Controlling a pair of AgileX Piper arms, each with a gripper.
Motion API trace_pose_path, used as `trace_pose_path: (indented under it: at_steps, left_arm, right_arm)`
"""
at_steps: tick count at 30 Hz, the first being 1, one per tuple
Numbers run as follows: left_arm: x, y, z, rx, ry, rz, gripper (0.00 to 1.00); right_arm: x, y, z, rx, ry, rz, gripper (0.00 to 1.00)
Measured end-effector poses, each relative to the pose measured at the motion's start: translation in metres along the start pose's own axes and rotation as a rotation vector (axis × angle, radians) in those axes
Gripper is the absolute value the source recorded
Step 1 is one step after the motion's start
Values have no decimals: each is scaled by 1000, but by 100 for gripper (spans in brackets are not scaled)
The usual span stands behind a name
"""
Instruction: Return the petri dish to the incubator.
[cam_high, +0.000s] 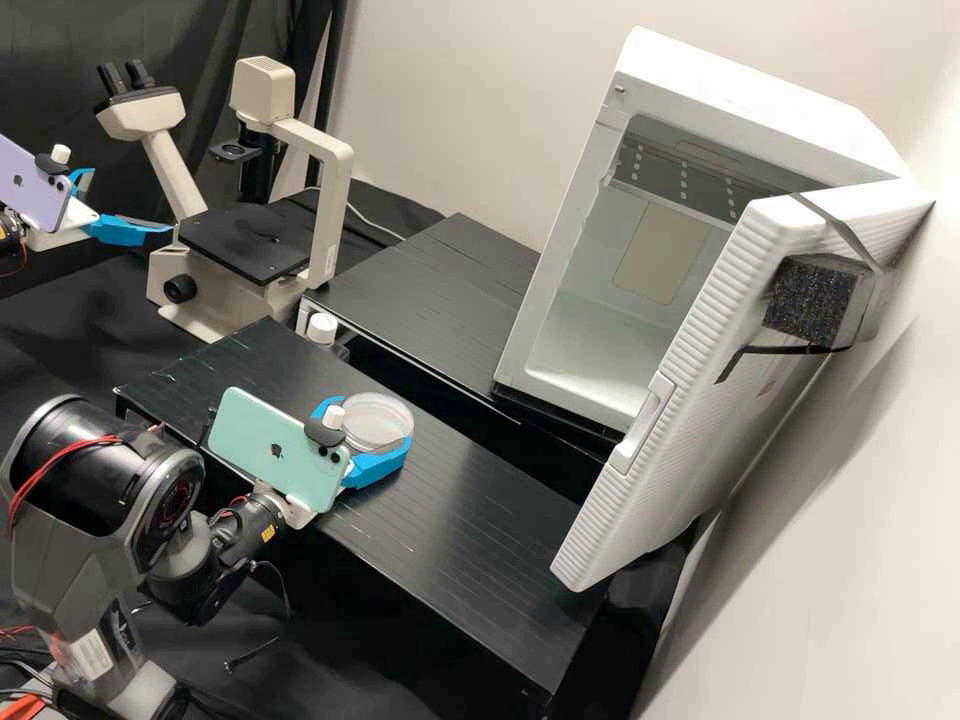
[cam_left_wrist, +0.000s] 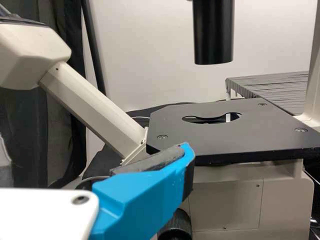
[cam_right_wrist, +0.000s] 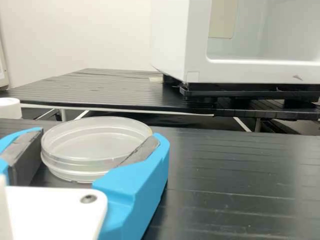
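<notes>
Over the front bench, my right gripper is shut on the clear petri dish, a blue finger at either side of it. In the right wrist view the right gripper has its dark pads against the rim of the round, lidded dish, which tilts slightly. At the far left, my left gripper stands open beside the microscope; in its wrist view a blue finger of the left gripper shows before the stage. The white incubator has its door swung open.
A beige microscope with a black stage stands at the back left. The incubator rests on the rear black platform; a gap separates that from the front platform. A white cap is between them.
</notes>
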Motion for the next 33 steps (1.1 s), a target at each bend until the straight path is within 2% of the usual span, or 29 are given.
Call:
trace_pose_path:
  at_steps: [7,13,15,17,22,25,33]
  left_arm:
    - [0,0,0,0,0,0,100]
    - [0,0,0,0,0,0,100]
    - [0,0,0,0,0,0,100]
    - [0,0,0,0,0,0,100]
    - [0,0,0,0,0,0,100]
    - [0,0,0,0,0,0,100]
    - [0,0,0,0,0,0,100]
  right_arm:
    - [0,-1,0,1,-2,-2,0]
    - [-2,12,1,-16,20,31,0]
    - [-5,21,3,-22,16,67,0]
    - [-9,33,5,-13,9,132,0]
    - [-9,51,12,-16,-23,216,0]
    - [6,65,15,-27,-30,255,0]
    - [85,113,30,-53,-28,359,0]
